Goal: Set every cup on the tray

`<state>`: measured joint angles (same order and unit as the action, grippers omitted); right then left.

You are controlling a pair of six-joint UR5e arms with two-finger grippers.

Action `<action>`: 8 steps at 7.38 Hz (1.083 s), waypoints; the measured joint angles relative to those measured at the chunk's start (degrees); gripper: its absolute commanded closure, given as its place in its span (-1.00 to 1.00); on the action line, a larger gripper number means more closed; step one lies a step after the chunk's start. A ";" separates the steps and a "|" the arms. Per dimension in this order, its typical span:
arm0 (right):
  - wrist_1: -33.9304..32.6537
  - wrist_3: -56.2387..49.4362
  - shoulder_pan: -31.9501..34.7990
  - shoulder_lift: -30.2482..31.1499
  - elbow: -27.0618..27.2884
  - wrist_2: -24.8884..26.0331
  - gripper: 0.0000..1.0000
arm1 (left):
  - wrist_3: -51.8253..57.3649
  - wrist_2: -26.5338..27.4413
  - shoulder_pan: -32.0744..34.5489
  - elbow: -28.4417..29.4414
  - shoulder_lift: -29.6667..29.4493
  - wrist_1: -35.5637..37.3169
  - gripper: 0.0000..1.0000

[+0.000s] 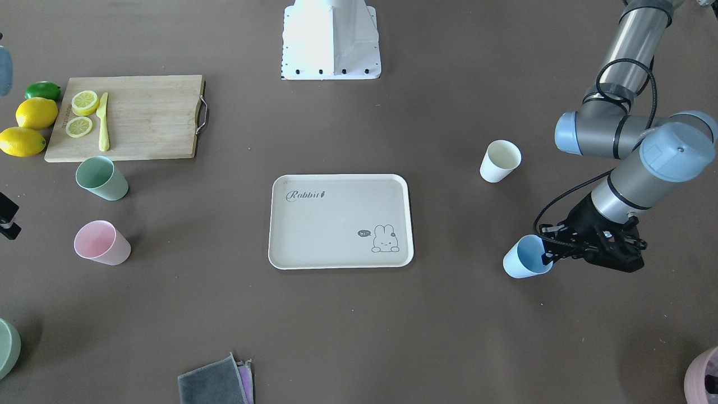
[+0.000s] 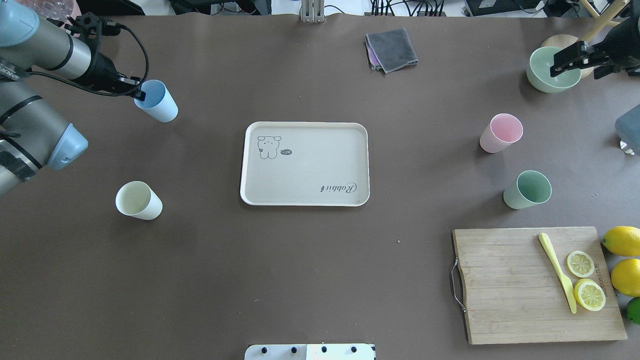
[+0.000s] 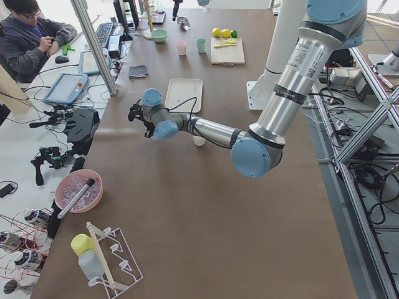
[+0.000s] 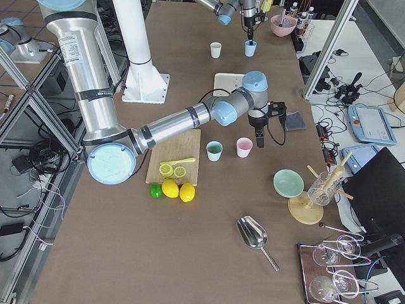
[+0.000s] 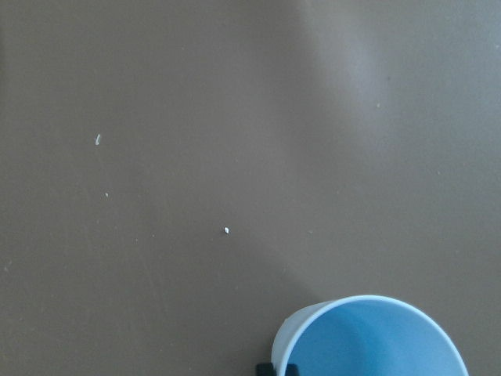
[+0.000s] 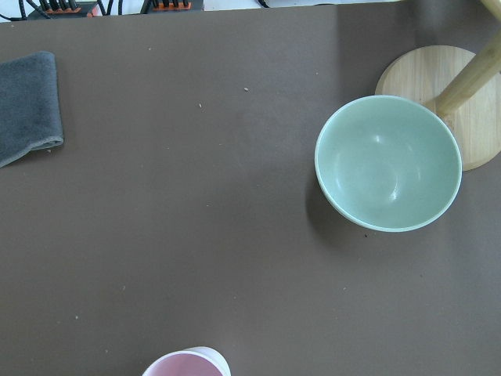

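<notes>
The beige "Rabbit" tray (image 2: 305,124) lies empty at the table's middle. My left gripper (image 2: 136,93) is shut on the rim of the light blue cup (image 2: 159,104) at the far left, one fingertip (image 5: 274,368) showing at the rim. The cream-white cup (image 2: 138,201) stands nearer me on the left. The pink cup (image 2: 500,132) and mint green cup (image 2: 527,190) stand upright right of the tray. My right gripper (image 2: 557,67) hovers at the far right between the pink cup and a green bowl, and looks open and empty.
A bamboo cutting board (image 2: 510,295) with lemon slices and a yellow knife lies at the near right, with whole lemons (image 2: 622,241) beside it. A green bowl (image 6: 387,163) and a wooden stand base (image 6: 438,74) sit at the far right. A grey cloth (image 2: 391,49) lies beyond the tray.
</notes>
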<state>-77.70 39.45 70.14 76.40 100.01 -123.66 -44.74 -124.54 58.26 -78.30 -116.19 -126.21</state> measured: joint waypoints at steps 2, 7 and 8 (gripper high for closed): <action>0.00 0.03 -0.06 0.20 0.03 0.00 -1.00 | -7.19 1.24 -2.88 -5.47 -3.47 6.18 1.00; 0.02 0.17 -0.09 1.70 0.26 -0.10 -1.00 | -18.44 17.18 -18.18 -8.75 -11.62 15.43 1.00; 0.04 0.16 -0.09 1.91 0.31 -0.14 -1.00 | -18.48 17.97 -18.65 -8.11 -11.86 15.58 1.00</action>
<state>-77.66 39.62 70.05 78.30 100.32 -123.80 -63.22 -106.57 39.61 -86.41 -128.05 -110.63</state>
